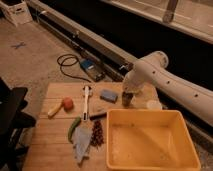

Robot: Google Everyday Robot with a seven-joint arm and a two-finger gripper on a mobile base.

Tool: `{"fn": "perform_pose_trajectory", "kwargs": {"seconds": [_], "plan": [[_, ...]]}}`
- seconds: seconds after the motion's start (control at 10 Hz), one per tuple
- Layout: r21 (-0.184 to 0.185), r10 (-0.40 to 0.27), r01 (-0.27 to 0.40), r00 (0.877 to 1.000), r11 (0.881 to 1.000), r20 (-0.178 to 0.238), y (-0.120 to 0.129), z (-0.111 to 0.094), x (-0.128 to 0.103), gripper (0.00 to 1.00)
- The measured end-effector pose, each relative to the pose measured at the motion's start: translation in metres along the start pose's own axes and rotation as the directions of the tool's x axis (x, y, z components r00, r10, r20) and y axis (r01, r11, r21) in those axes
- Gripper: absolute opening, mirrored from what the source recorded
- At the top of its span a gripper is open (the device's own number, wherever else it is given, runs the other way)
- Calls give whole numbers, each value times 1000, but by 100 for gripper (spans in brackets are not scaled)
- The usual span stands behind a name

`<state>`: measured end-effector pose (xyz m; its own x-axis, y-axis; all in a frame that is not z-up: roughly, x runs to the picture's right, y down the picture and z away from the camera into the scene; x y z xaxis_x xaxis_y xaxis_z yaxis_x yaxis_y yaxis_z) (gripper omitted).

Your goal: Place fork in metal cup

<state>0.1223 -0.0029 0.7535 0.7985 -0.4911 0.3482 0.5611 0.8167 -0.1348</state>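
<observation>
Counter and yellow tub aside, the hand is pinched together right over the metal cup at the back. Can't make out the fork, probably in that pinch. It's light, stiff, slippery; I'd grab mid-handle.

A small, dark grey-brown cylindrical metal cup stands upright near the far edge of the wooden tabletop. The gripper, fingers drawn together, hangs right over its mouth. The slim silvery fork I can't pick out from here.
</observation>
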Motion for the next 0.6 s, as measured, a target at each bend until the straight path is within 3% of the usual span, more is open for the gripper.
{"fn": "perform_pose_trajectory", "kwargs": {"seconds": [0.2,0.6], "plan": [[7,8,-8,1000,1000,11,-2,16,-1,14],[9,5,-5,1000,1000,11,-4,18,-2,14]]}}
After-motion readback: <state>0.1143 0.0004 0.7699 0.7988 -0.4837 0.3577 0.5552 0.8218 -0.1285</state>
